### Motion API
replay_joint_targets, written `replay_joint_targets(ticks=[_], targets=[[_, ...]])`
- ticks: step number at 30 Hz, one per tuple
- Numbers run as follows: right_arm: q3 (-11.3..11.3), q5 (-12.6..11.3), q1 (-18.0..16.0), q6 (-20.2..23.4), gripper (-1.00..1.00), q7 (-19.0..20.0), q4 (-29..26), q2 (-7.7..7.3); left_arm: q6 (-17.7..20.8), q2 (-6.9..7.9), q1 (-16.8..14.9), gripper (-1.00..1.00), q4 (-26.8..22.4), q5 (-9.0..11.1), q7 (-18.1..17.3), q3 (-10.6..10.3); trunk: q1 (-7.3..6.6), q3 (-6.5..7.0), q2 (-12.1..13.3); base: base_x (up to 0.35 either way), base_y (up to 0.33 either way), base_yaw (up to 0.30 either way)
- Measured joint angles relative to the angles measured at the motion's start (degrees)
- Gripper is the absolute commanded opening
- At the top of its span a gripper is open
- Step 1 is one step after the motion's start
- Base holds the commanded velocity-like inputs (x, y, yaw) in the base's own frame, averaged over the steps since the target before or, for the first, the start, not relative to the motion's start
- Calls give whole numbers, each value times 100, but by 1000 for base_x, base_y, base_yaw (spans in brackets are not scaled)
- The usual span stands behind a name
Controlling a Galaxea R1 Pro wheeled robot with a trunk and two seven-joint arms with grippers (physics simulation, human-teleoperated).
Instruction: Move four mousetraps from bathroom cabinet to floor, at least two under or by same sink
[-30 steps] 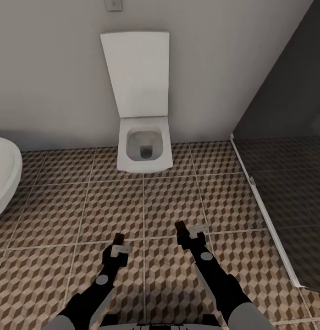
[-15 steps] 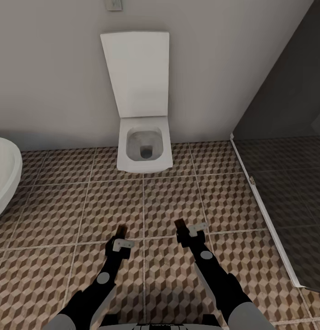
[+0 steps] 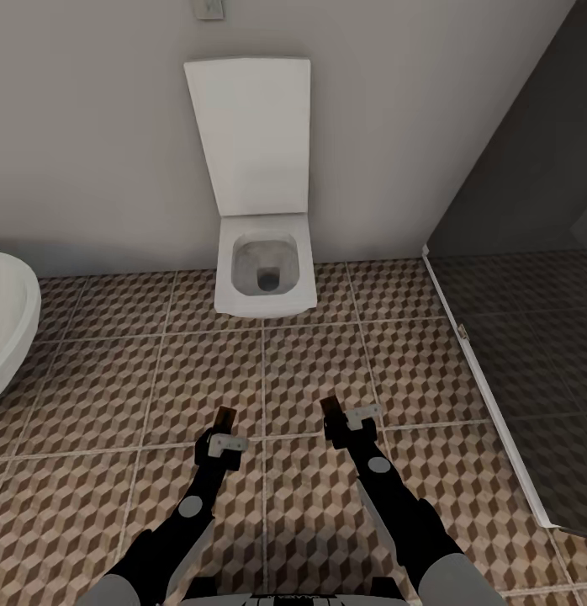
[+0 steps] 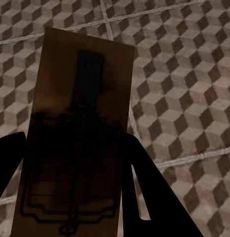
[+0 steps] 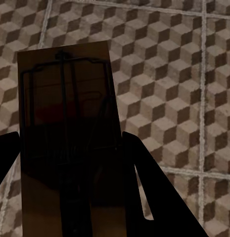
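One trap (image 4: 77,143) is pinched by the left gripper (image 3: 222,431), another (image 5: 70,143) by the right gripper (image 3: 342,425); none is yet laid on the floor (image 3: 310,370).

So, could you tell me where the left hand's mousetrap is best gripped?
By its long edges at the spring end, as the left hand has it: the mousetrap is a flat narrow board, so fingers span its width, clear of the wire.

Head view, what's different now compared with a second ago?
The left gripper, shut on a mousetrap, has drifted slightly toward the robot's right and a little forward over the bathroom floor. The right gripper keeps its own mousetrap where it was. The toilet and the camera view are unchanged.
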Motion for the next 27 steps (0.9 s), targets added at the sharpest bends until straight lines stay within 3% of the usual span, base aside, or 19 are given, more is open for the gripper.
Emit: replay_joint_targets(ticks=[14,27], targets=[[0,0,0,0,-100,-9,-19,-3,8,1,0,-100,-143,0,13,0,0,0,0,0,0,0],[-6,0,0,9,-100,-10,-245,-18,9,1,0,-100,-157,1,16,-4,285,-233,-520,0,0,0]])
